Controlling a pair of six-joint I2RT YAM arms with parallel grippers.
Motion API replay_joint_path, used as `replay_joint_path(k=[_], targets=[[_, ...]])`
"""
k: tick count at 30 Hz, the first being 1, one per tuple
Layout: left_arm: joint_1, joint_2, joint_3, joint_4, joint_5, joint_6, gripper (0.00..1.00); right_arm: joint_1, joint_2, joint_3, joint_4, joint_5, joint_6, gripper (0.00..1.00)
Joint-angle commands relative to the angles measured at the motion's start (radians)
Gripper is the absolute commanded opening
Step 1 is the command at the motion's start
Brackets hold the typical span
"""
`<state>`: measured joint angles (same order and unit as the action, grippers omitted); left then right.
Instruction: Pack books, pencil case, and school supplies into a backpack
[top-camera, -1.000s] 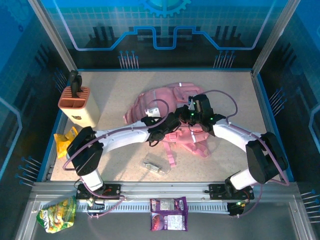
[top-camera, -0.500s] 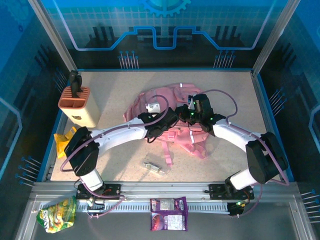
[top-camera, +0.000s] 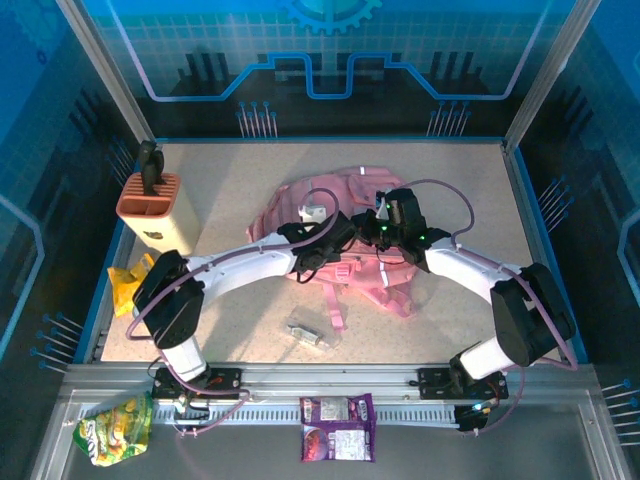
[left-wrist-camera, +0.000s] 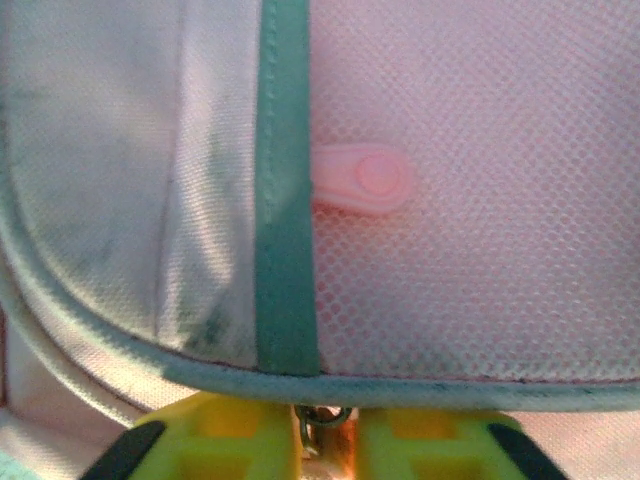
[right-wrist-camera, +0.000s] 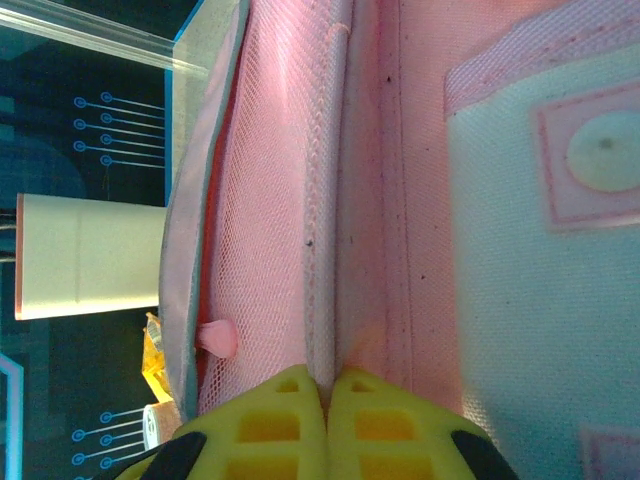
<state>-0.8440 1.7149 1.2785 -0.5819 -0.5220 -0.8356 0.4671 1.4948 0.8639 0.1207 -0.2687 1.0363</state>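
At the middle of the desk (top-camera: 230, 190), where the pink backpack (top-camera: 352, 185) lies, I see my left hand (left-wrist-camera: 325, 440) nipping a metal zipper pull (left-wrist-camera: 322, 425) below a teal-piped pocket edge (left-wrist-camera: 285, 200) and my right hand (right-wrist-camera: 325, 400) pressed together on its pink seam (right-wrist-camera: 322, 200).

Backpack (top-camera: 330, 215) at centre of table (top-camera: 225, 290), school supplies (top-camera: 308, 335) before it, block (top-camera: 155, 210) at left rear, snack packets (top-camera: 338, 428) on front rail (top-camera: 250, 412)

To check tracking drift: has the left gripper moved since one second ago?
Yes. The left gripper moved slightly away from the small clear item, toward the far side.
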Motion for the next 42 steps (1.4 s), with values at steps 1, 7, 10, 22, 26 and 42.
replay_joint_path(k=[1, 7, 10, 22, 26, 42], targets=[[0.055, -0.056, -0.054, 0.114, 0.122, 0.098, 0.12, -0.005, 0.004, 0.044, 0.017, -0.043, -0.051, 0.00], [0.111, -0.123, -0.081, 0.082, 0.171, 0.259, 0.00, -0.053, 0.012, 0.036, -0.002, -0.052, -0.078, 0.00], [0.148, -0.134, -0.082, 0.058, 0.231, 0.399, 0.00, -0.075, 0.025, 0.075, -0.070, -0.065, -0.140, 0.00], [0.123, -0.094, -0.084, 0.163, 0.493, 0.485, 0.00, -0.191, 0.131, 0.279, -0.251, -0.132, -0.291, 0.00], [0.063, -0.014, 0.000, 0.178, 0.507, 0.397, 0.00, -0.211, 0.200, 0.415, -0.359, -0.183, -0.373, 0.13], [0.036, 0.047, 0.030, 0.277, 0.592, 0.316, 0.00, -0.157, -0.080, -0.014, -0.152, -0.153, 0.043, 0.54]])
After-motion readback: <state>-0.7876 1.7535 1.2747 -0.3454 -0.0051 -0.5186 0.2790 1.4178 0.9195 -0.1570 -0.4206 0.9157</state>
